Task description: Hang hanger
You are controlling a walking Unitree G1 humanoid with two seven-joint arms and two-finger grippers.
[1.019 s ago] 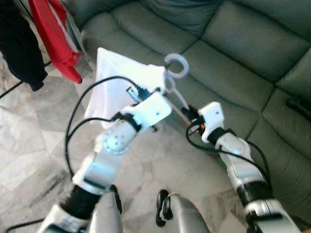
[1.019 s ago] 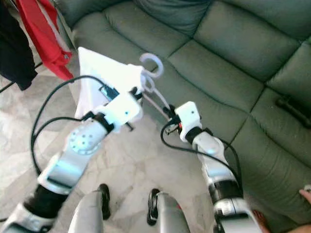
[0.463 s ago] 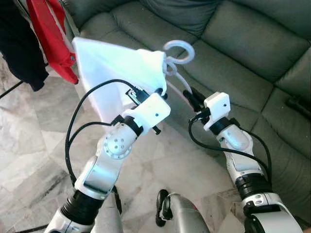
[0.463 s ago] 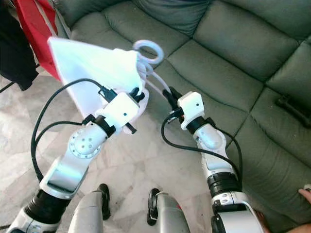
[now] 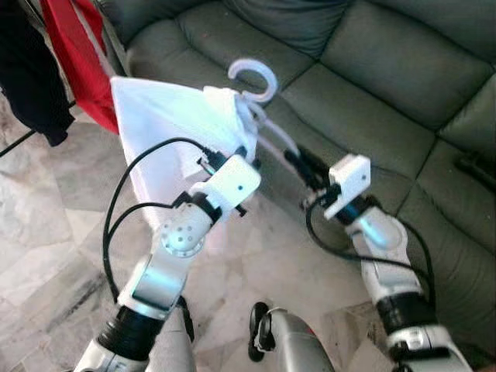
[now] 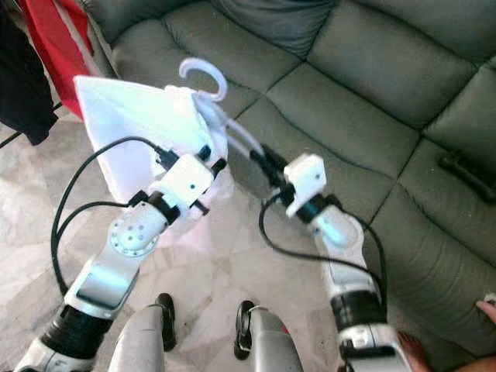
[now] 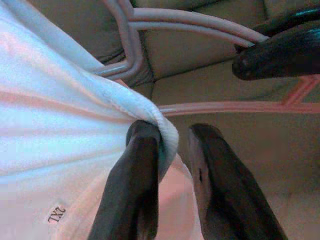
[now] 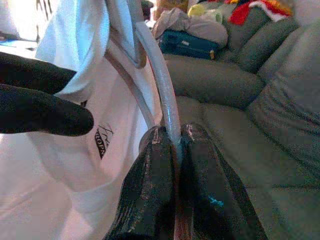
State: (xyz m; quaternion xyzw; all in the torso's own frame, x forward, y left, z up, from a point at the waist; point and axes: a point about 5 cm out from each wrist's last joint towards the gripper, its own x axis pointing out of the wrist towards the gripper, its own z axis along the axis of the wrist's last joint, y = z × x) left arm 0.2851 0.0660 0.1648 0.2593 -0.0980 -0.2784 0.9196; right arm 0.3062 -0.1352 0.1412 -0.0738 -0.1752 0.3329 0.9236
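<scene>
The hanger (image 5: 263, 116), a pale plastic one with a white shirt (image 5: 174, 136) draped on it, is held up in the air in front of the green sofa (image 5: 372, 85), its hook (image 5: 252, 77) uppermost and above both arms. The right end effector (image 8: 176, 142) has its two black fingers pressed tight on one thin arm of the hanger, at the end away from the shirt. The left end effector (image 7: 170, 145) sits at the shirt's collar: one finger (image 7: 137, 175) is tucked under the folded white hem, the other (image 7: 215, 175) stands a little apart, so the jaws are part open with cloth between them; whether they truly pinch it cannot be told. A size label reading 2XL (image 7: 56, 215) shows on the shirt. Behind, to the robot's left, a red garment (image 5: 77, 54) and a black one (image 5: 27, 70) hang over the marble floor (image 5: 46, 225).
</scene>
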